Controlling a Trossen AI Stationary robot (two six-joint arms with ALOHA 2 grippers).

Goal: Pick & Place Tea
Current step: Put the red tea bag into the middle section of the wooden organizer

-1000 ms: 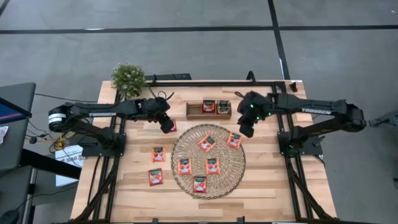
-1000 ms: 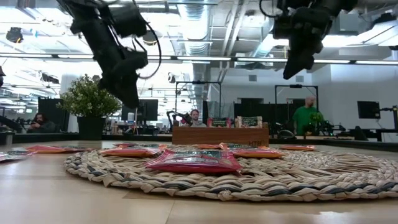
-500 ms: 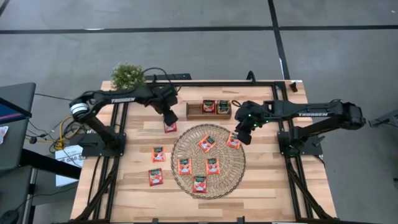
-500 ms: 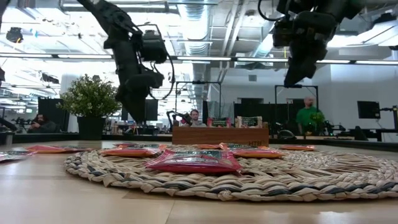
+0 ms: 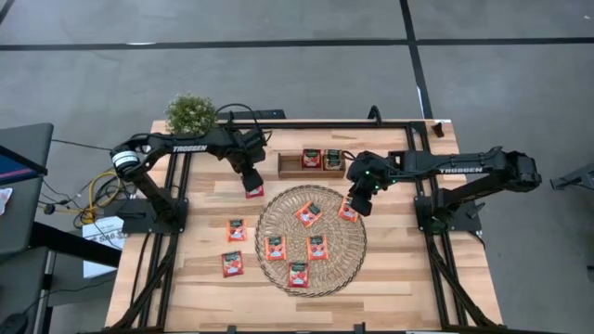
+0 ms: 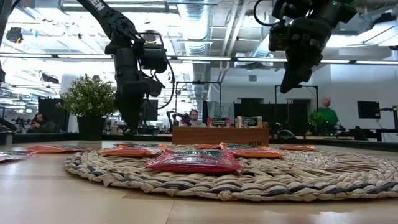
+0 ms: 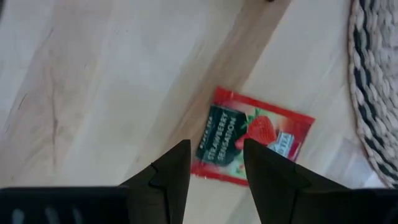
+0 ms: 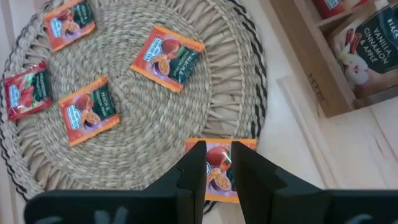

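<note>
In the upper middle of the high view, the left gripper [image 5: 251,182] hangs parted and empty directly over a red square strawberry tea sachet [image 7: 250,137] on the bare wooden table [image 5: 200,269]; the right gripper [image 5: 358,203], narrowly parted and empty, hangs likewise over an orange square tea sachet [image 8: 219,169] at the round woven straw mat's [image 5: 278,218] right edge.

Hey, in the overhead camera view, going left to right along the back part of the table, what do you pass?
Small green potted plant → left end effector over a red square tea sachet → brown wooden compartment tray → right end effector at the round woven straw mat's edge.
</note>
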